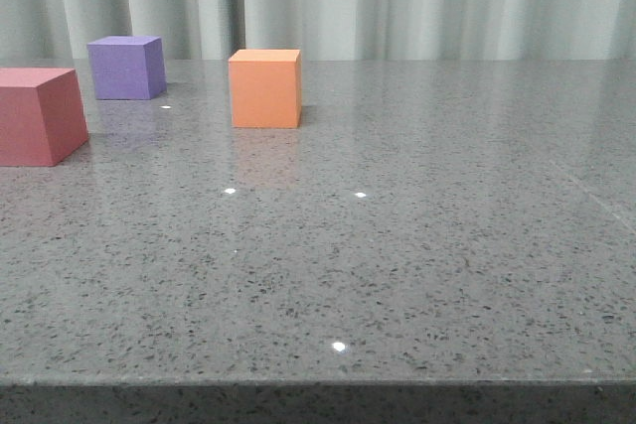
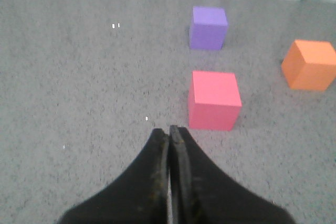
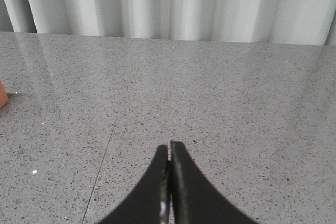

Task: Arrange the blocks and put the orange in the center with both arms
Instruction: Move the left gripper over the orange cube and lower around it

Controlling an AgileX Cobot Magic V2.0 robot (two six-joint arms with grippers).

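Red-pink cube [image 2: 214,99] sits at one o'clock of closed, empty left pincer [image 2: 169,136]; right pincer [image 3: 169,153] likewise closed. No grasp begun; next: open, approach.

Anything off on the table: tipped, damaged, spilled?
Nothing stands out. The red cube, purple cube and orange cube all sit flat and apart on the table, with no visible damage and no spill. Both the left pincer and right pincer are shut and empty.
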